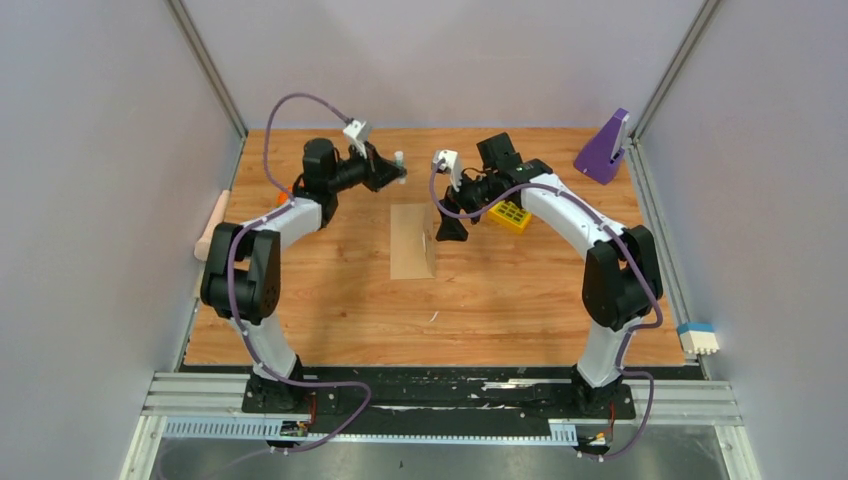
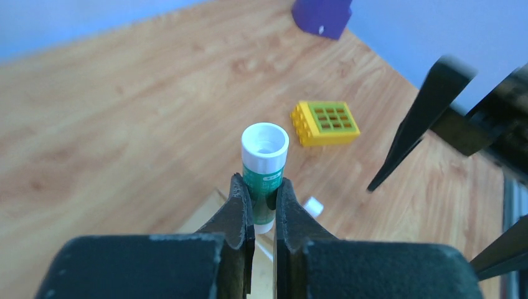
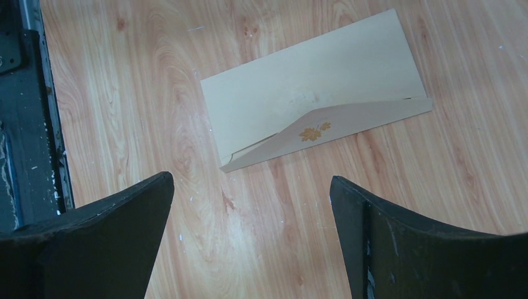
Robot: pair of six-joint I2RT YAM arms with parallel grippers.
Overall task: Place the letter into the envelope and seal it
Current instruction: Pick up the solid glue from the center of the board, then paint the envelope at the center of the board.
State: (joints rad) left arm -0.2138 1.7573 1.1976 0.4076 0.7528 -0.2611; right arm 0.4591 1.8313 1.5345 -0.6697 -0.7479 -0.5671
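Overhead view: envelope [image 1: 412, 240] lies flat near the middle of the wooden table [image 1: 330, 300], between the two arms. The left gripper [image 1: 393, 172] is raised beyond the envelope's far end; the right gripper [image 1: 448, 228] is just beside its right edge. The left wrist view adds detail: the left gripper's fingers [image 2: 238, 205] are pressed onto a green-labelled glue stick [image 2: 265, 146], whose open white top points away. A small white cap [image 2: 313, 205] lies on the table just behind it, with a yellow block [image 2: 325, 121] farther off. In the overhead view the right gripper hides the cap. In the right wrist view the right gripper's fingers [image 3: 118, 218] are spread wide above bare wood, short of the envelope. The flap [image 3: 314, 132] bears a gold flower print. I cannot tell whether the flap is pressed flat. Whether the letter is inside cannot be seen from any view.
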